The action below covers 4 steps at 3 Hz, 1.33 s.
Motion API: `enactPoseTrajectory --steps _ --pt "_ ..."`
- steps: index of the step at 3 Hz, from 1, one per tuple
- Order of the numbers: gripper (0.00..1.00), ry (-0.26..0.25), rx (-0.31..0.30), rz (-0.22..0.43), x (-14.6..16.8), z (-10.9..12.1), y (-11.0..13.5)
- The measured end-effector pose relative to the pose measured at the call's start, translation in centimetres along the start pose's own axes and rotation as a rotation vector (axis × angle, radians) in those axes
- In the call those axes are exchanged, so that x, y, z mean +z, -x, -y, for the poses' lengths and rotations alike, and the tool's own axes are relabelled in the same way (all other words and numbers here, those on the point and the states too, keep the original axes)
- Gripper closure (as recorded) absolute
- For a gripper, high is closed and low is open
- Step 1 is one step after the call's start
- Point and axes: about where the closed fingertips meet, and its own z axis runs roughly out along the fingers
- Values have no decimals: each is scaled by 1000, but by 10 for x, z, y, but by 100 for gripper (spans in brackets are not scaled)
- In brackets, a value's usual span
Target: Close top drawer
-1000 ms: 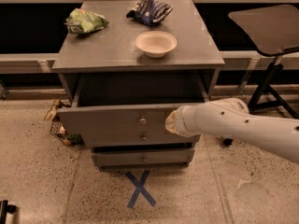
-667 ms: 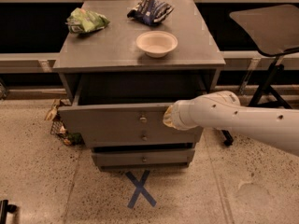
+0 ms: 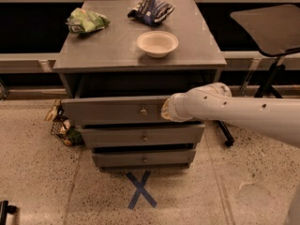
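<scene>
Top drawer (image 3: 108, 110) is found partly out of the cabinet (image 3: 117, 48). Gripper (image 3: 165, 112) is set against the drawer front, toward the cabinet's right side; its grip state cannot be told. Pushing step is judged in hand; a straight push into the cabinet is called for

The gripper (image 3: 165, 112) is at the front of the top drawer (image 3: 112, 110), just right of the knob (image 3: 143, 111), but its shape is not clear against the end of the white arm (image 3: 234, 111). The arm covers the right end of the drawer front, and the picture's right edge cuts the arm off. The inside of the drawer is in dark shadow. The chair (image 3: 267, 25) is also cut at the right edge. What the wire basket (image 3: 63, 125) holds is too small to tell. 1 black object (image 3: 4, 210) in the bottom left corner is cut off.
</scene>
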Motion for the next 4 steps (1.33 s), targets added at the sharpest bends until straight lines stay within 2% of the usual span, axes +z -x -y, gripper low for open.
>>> enactPoseTrajectory --steps 2,3,4 --pt "100 2 -22 -21 15 18 -4" --pt "100 43 -3 10 11 17 -6" --pt "100 114 24 98 -20 9 -8"
